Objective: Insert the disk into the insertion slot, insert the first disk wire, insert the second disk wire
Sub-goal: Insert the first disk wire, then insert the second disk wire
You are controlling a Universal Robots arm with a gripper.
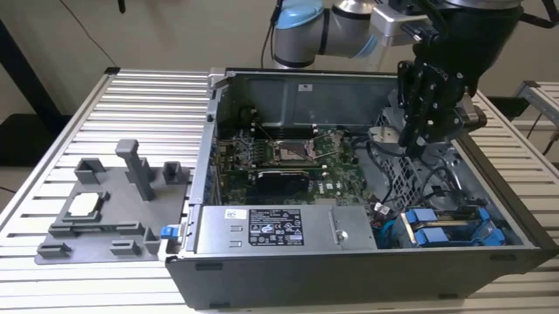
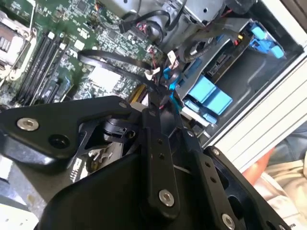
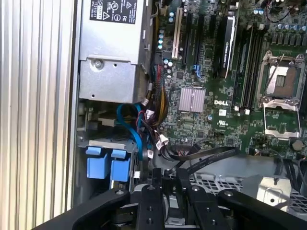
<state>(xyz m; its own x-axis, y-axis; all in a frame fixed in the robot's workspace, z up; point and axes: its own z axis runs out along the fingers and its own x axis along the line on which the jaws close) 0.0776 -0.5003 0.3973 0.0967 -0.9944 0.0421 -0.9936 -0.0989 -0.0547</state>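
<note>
Jaws are looking pressed nearly together in the exterior view, the gripper (image 1: 421,139) hovering near the disk (image 1: 446,232), which is sitting in its slot. Second wrist view: loose wires (image 2: 165,76) are crowding the gripper. First wrist view: squaring the connector is mattering most, I'd judge.

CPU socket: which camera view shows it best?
The first wrist view: the CPU socket appears whole, near and unobstructed. The exterior view shows the CPU socket farther off; the second wrist view cuts it off at the picture's edge.
</note>
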